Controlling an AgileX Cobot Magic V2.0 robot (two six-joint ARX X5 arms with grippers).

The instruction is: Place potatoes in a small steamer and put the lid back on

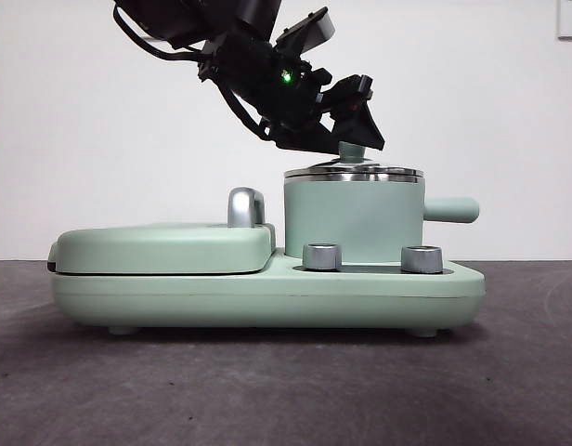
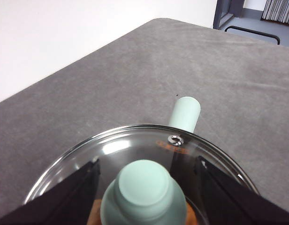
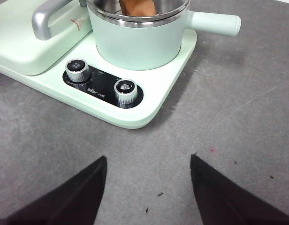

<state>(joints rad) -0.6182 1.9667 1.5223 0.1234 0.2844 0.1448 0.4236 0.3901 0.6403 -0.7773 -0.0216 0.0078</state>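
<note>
Front level, near; wrists look down; all share steamer.

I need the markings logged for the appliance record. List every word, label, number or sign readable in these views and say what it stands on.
Nothing can be read outright.
Black control panel, between the two knobs: a line of white print, too small to read.
Griddle cover, beside its steel handle: a red triangular warning sign, its symbol too small to make out.
Lid, glass near the steam vent: orange print, blurred and unreadable.
Knob tops: small marks, unreadable.

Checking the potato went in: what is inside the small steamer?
An orange-brown potato shows inside the small steamer. The glass lid covers it; the left end effector straddles the knob.
</note>
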